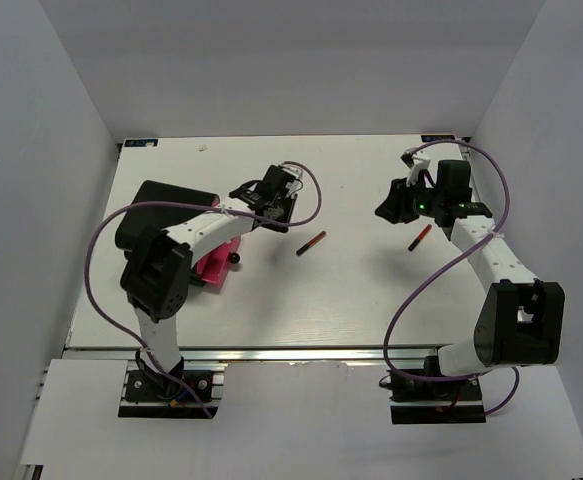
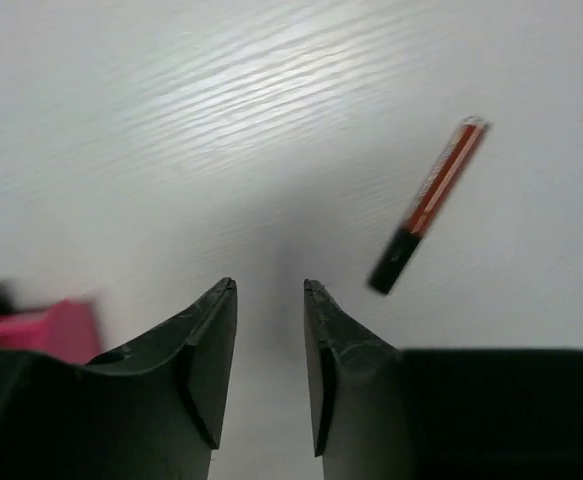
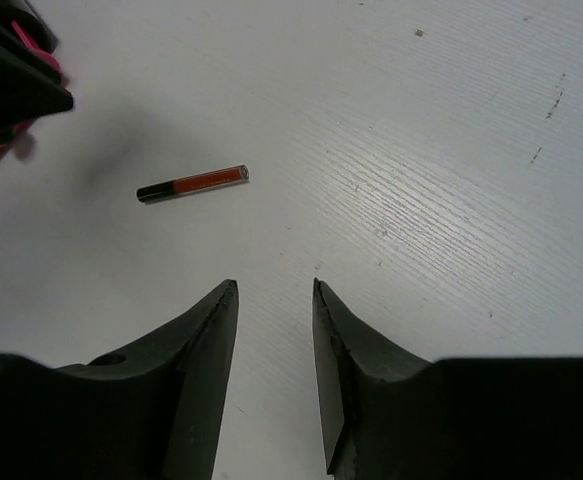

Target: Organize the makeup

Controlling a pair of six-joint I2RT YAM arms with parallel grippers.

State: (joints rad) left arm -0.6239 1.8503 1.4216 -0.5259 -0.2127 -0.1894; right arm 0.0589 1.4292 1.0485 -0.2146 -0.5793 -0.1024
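Note:
Two slim red-and-black makeup sticks lie on the white table. One stick (image 1: pixel 311 243) lies in the middle, and it shows in the left wrist view (image 2: pixel 429 205) and the right wrist view (image 3: pixel 192 184). The other stick (image 1: pixel 420 236) lies just beside the right arm. My left gripper (image 1: pixel 271 195) (image 2: pixel 270 287) hovers left of the middle stick, open and empty. My right gripper (image 1: pixel 396 202) (image 3: pixel 275 287) hangs over bare table right of that stick, also open with nothing between its fingers. No other makeup shows.
A big black box (image 1: pixel 161 215) stands at the left under the left arm. Its pink drawer (image 1: pixel 214 266) (image 2: pixel 46 330) is pulled out, with a black knob (image 1: pixel 235 258). White walls close the table on three sides.

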